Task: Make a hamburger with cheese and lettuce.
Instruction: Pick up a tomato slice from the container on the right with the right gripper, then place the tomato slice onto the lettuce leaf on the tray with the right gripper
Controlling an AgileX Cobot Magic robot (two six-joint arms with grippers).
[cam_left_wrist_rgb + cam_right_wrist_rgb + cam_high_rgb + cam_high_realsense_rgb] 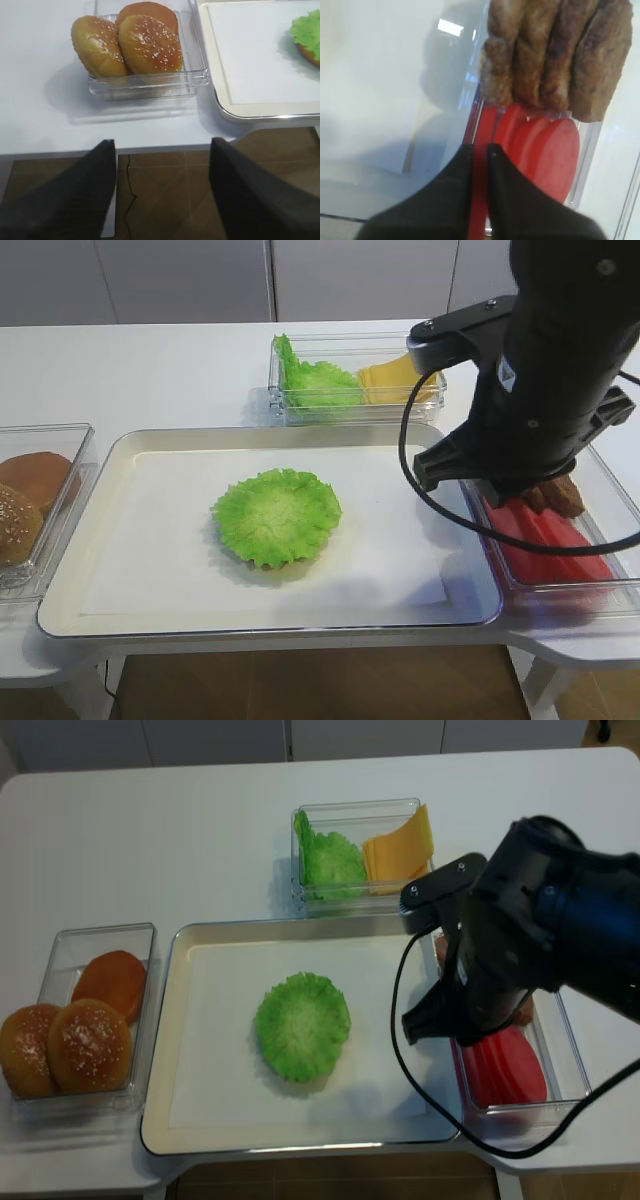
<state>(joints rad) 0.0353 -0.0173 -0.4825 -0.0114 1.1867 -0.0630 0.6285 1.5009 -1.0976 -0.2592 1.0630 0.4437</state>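
Observation:
The hamburger [276, 517] is a ruffled green lettuce leaf over a brown layer, lying mid-tray; it also shows from above [302, 1026] and in the left wrist view [307, 30]. More lettuce [315, 380] and yellow cheese [395, 380] share the back container. My right gripper [480, 147] reaches down into the right-hand container and is shut on the edge of a red disc [480, 210], beside the other red discs [545, 155]. In both overhead views the arm hides its fingers. My left gripper [162, 141] hangs open over the floor, off the table's front edge.
Brown patties [555, 55] stand at the far end of the red discs' clear container [610, 585]. Sesame buns [130, 45] fill a clear box at the left. The cream tray [120, 455] with white paper takes up the middle.

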